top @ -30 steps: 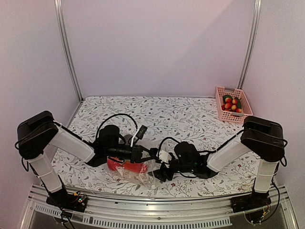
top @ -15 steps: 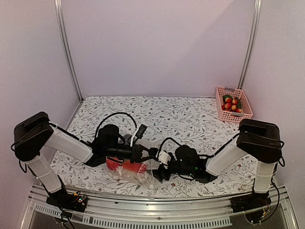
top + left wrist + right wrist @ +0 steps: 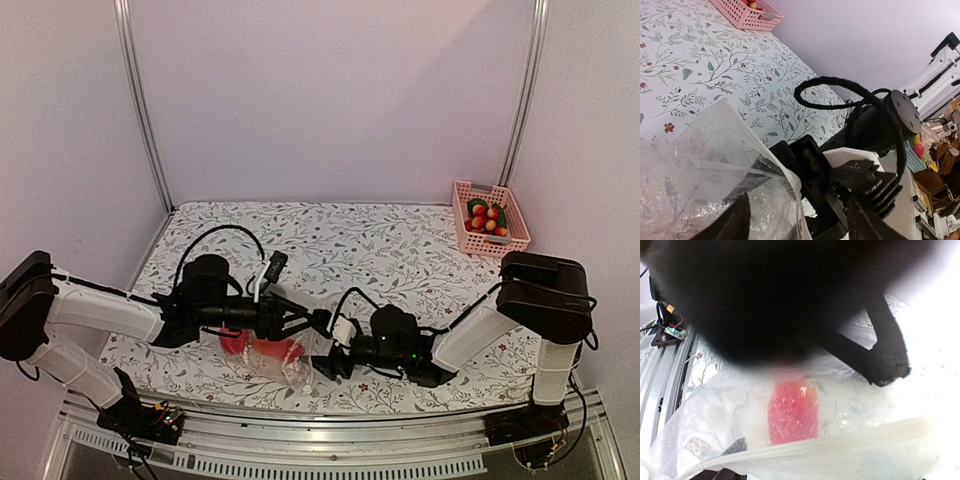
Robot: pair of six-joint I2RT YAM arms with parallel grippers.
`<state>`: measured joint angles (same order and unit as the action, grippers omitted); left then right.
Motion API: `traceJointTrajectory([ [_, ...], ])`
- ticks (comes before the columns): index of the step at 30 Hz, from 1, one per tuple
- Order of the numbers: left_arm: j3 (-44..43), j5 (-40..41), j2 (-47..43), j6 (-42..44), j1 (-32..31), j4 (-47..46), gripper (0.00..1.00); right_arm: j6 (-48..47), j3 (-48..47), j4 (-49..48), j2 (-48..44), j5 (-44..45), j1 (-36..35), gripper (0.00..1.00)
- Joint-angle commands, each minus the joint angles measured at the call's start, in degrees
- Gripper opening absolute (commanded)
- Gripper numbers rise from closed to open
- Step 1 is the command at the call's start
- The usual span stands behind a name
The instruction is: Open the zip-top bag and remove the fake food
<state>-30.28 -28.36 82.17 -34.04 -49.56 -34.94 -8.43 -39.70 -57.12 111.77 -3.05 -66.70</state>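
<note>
The clear zip-top bag (image 3: 290,357) lies crumpled on the flowered table near the front, between both arms. A red piece of fake food (image 3: 262,348) shows inside it, and fills the middle of the right wrist view (image 3: 792,412) behind the white zip strip (image 3: 850,442). My left gripper (image 3: 312,322) hovers over the bag's top edge, open, its fingers spread wide on either side of the bag's strip (image 3: 790,182). My right gripper (image 3: 326,362) sits at the bag's right edge, open, its black fingers (image 3: 807,167) just behind the strip; in its own view the bag partly hides them.
A pink slatted basket (image 3: 490,246) holding several red, green and orange fake fruits (image 3: 485,218) stands at the back right corner by the wall. Black cables loop over both wrists (image 3: 840,102). The table's metal front rail (image 3: 320,420) runs just before the bag.
My left gripper has opened from shut and let go of the bag's edge, and the left arm has drawn back to the left. The right gripper has edged slightly left.
</note>
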Motion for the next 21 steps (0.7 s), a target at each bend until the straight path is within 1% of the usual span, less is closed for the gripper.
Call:
traceJointTrajectory([
  [1, 2.34, 0.96, -6.89, 1.45, 3.32, 6.40, 0.85, 0.43, 0.85, 0.61, 0.87, 1.38, -0.10, 0.75],
  [2, 2.62, 2.37, -8.71, 1.67, 4.50, 9.06, 0.96, 0.43, 0.86, 0.61, 0.83, 1.38, -0.10, 0.75],
  [3, 2.83, 4.60, -10.55, 2.14, 5.72, 12.49, 0.99, 0.38, 0.86, 0.61, 0.89, 1.38, -0.10, 0.75],
  [6, 2.74, 11.59, -15.58, 3.50, 10.39, 23.25, 1.00, 0.30, 0.78, 0.74, 1.00, 1.85, -0.10, 0.77],
  [9, 3.50, 16.19, -18.88, 3.49, 14.98, 30.37, 1.00, 0.34, 0.49, 1.43, 1.00, 2.09, -0.10, 0.79],
  [11, 4.37, 18.34, -19.84, 2.95, 15.81, 31.58, 1.00, 0.34, -0.33, 3.12, 1.00, 1.99, -0.10, 0.79],
  [14, 4.86, 20.63, -18.67, 1.21, 16.27, 33.62, 1.00, 0.34, -1.88, 6.09, 1.25, 1.72, -0.10, 0.81],
  [21, 6.46, 20.75, -15.15, -0.48, 16.64, 33.08, 0.99, 0.72, -4.74, 9.80, 2.16, 2.50, -0.10, 0.89],
])
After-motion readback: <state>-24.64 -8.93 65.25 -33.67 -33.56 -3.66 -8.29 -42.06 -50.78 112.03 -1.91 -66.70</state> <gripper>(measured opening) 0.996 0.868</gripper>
